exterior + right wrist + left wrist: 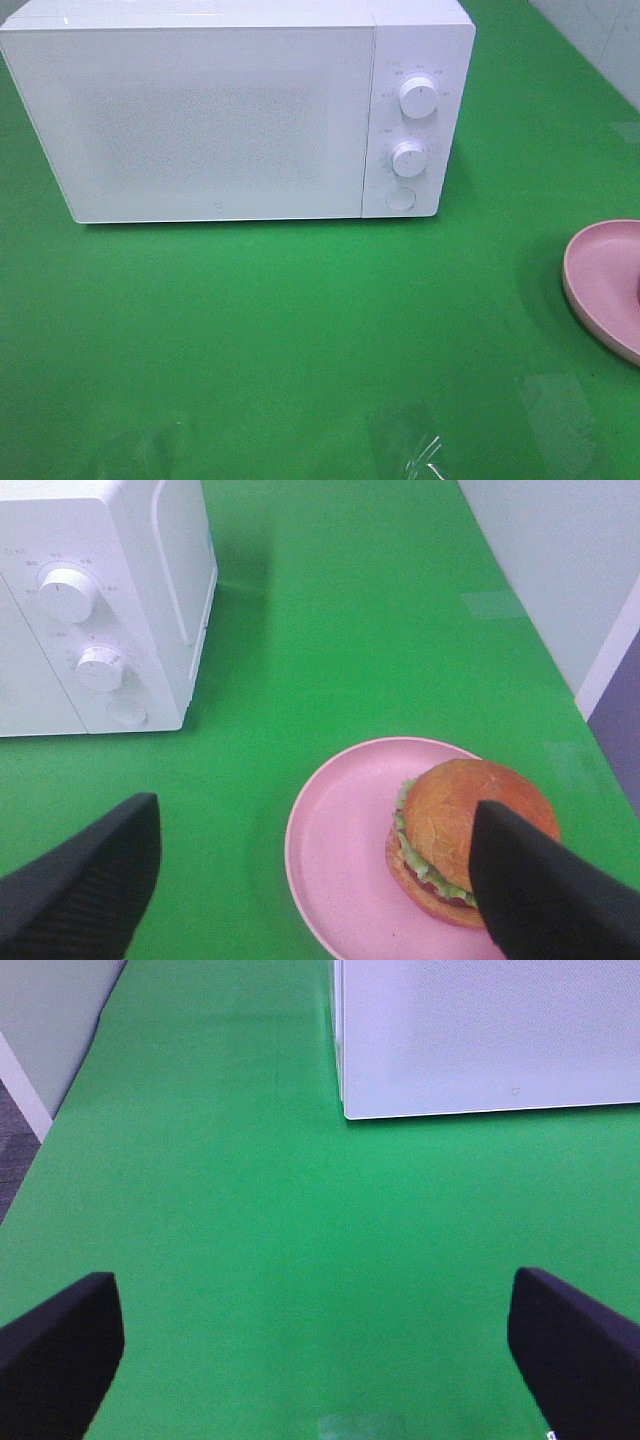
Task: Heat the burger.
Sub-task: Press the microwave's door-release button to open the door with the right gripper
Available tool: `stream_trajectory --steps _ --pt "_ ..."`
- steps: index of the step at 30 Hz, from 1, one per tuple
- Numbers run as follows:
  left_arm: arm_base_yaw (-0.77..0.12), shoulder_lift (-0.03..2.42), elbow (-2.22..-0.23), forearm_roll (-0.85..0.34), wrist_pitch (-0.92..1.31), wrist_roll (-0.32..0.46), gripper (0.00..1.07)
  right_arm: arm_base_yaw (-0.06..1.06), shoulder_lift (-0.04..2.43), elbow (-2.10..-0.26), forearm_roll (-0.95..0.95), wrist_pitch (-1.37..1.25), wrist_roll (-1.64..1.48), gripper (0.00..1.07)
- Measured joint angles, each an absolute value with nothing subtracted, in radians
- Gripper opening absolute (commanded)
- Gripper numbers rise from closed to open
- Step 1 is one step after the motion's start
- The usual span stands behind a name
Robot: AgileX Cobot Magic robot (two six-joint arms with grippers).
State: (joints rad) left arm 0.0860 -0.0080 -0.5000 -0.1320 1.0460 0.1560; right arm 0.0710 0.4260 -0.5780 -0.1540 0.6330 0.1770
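The burger (pixel 455 820), with a golden-brown bun, green lettuce and a red layer, lies on a pink plate (pixel 340 830) in the right wrist view. My right gripper (pixel 315 810) hangs above the plate, open and holding nothing; one dark finger (pixel 540 890) overlaps the burger's edge in the picture. The exterior high view shows only part of the plate (pixel 600 280) at its right edge, and neither the burger nor a gripper. My left gripper (pixel 315 1290) is open wide over bare green table, short of the microwave's (pixel 480 1030) near left corner.
A white microwave (pixel 200 120) stands at the back of the green table with its door shut. Two knobs (pixel 417 97) (pixel 408 158) and a round button (pixel 400 199) are on its right panel. A pale wall runs along the table's right side (pixel 560 570).
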Motion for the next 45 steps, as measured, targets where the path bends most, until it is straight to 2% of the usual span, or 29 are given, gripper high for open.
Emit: stream_trajectory --steps 22,24,29,31,37,41,43,45 --pt "0.086 -0.008 -0.500 -0.132 1.046 0.156 1.03 0.071 0.738 -0.578 -0.153 0.290 0.177 0.75" --pt "0.086 -0.008 -0.500 -0.132 1.046 0.156 1.03 0.071 0.781 -0.536 -0.154 0.161 0.177 0.74" --pt "0.086 -0.008 -0.500 -0.132 1.046 0.156 1.03 0.071 0.812 -0.475 -0.153 0.024 0.177 0.74" --pt "0.086 -0.008 -0.500 -0.132 1.046 0.156 1.03 0.071 0.852 -0.423 -0.153 -0.127 0.176 0.74" --pt "0.086 -0.008 -0.500 -0.132 1.046 0.156 1.03 0.071 0.931 -0.381 -0.152 -0.272 0.123 0.74" --pt "0.086 -0.008 -0.500 -0.132 1.046 0.156 1.03 0.071 0.989 -0.374 -0.121 -0.345 0.081 0.74" --pt "0.086 -0.008 -0.500 -0.132 1.046 0.156 1.03 0.071 1.067 -0.372 -0.011 -0.420 -0.019 0.74" --pt "0.086 -0.008 -0.500 -0.132 1.046 0.156 1.03 0.071 1.080 -0.372 0.015 -0.434 -0.047 0.74"
